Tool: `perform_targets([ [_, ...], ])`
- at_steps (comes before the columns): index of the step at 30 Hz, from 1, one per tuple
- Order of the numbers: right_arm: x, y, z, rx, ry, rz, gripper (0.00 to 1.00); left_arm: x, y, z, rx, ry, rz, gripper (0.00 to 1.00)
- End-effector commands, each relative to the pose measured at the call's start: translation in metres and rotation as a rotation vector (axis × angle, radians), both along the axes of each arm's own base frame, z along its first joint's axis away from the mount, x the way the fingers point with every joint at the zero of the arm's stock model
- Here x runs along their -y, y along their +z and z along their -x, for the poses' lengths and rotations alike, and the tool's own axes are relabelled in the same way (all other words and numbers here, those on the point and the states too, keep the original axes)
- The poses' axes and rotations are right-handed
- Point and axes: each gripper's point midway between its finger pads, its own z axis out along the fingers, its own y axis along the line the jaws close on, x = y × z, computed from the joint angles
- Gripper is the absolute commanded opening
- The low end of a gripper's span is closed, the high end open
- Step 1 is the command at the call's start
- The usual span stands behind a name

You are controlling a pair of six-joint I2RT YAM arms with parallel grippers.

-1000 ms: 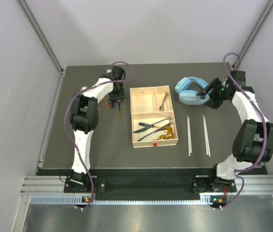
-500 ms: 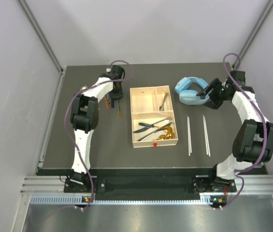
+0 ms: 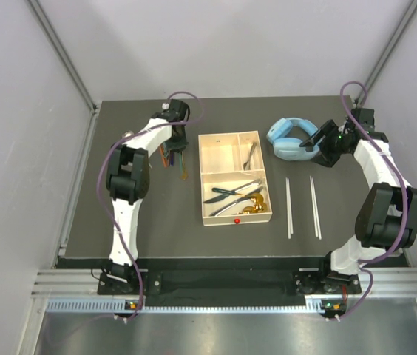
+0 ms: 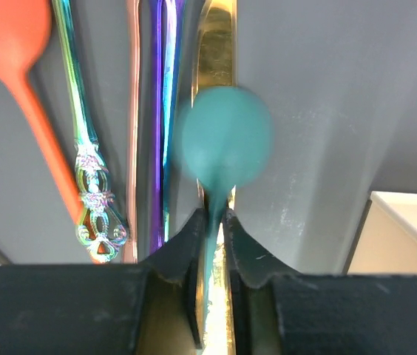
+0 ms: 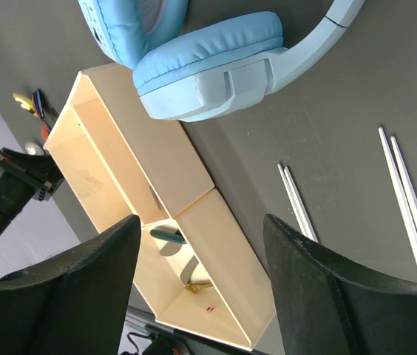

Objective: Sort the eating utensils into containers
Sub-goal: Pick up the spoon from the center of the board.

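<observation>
My left gripper [image 4: 216, 222] is shut on the thin handle of a teal spoon [image 4: 227, 140], whose blurred bowl hangs just above a gold utensil [image 4: 217, 44]. Beside that lie a purple utensil [image 4: 157, 111], an iridescent handle [image 4: 90, 185] and an orange spoon [image 4: 9, 37]. In the top view the left gripper [image 3: 177, 151] is left of the cream tray [image 3: 202, 177], which holds dark knives, gold spoons and a fork. My right gripper [image 5: 199, 220] is open and empty, near the headphones [image 3: 290, 138]. Two pairs of chopsticks [image 3: 289, 207] lie right of the tray.
The light-blue headphones [image 5: 208, 66] lie at the back right, between the tray wall [image 5: 223, 244] and my right arm. The second chopstick pair [image 3: 314, 205] lies nearer the right arm. Grey walls close in the dark table on three sides.
</observation>
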Motion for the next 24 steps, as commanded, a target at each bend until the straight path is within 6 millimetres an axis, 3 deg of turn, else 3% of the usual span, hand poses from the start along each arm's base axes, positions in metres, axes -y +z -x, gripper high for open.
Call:
perform_targets([
  [1,-0.002,0.013,-0.008,0.046,0.014,0.011,0.68,0.005,0.037,-0.006,0.078,-0.027,0.048,0.00],
  [7,-0.006,0.012,-0.010,0.047,0.024,0.005,0.68,0.012,0.065,-0.007,0.134,-0.053,0.093,0.00],
  [15,-0.009,0.012,-0.011,0.049,0.032,0.005,0.68,0.014,0.074,-0.002,0.140,-0.065,0.114,0.00],
  [20,-0.010,0.012,-0.012,0.053,0.036,0.007,0.68,0.022,0.079,0.010,0.125,-0.105,0.160,0.00],
  [24,-0.011,0.009,-0.012,0.049,0.039,0.006,0.68,0.027,0.099,0.021,0.135,-0.129,0.199,0.00],
])
